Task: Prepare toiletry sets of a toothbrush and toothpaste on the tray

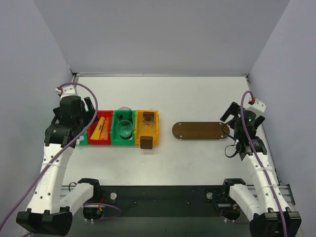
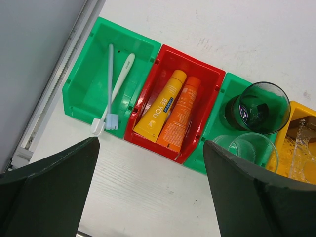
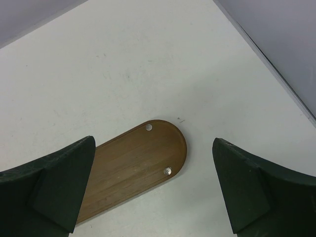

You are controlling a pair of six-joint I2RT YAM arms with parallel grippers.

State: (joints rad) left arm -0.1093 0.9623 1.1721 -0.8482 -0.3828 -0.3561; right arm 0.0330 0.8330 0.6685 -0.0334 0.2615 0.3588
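left gripper [image 2: 150, 143]: my fingers stand wide apart, gripping nothing, above the bins.
right gripper [image 3: 153, 142]: my fingers stand wide apart, gripping nothing, over the tray [image 3: 133, 168].
toothbrushes [image 2: 110, 74]: two in the green bin [image 2: 79, 94], upper left; axes near vertical, heads at the lower ends.
toothpaste [image 2: 160, 106]: two tubes touching in the red bin [image 2: 192, 61]; caps upper right, flat ends lower left.
tray axis: lower left to upper right.

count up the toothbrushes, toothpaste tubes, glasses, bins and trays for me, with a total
toothbrushes: 2
toothpaste tubes: 2
glasses: 2
bins: 4 (2 green, 1 red, 1 yellow)
tray: 1
total: 11
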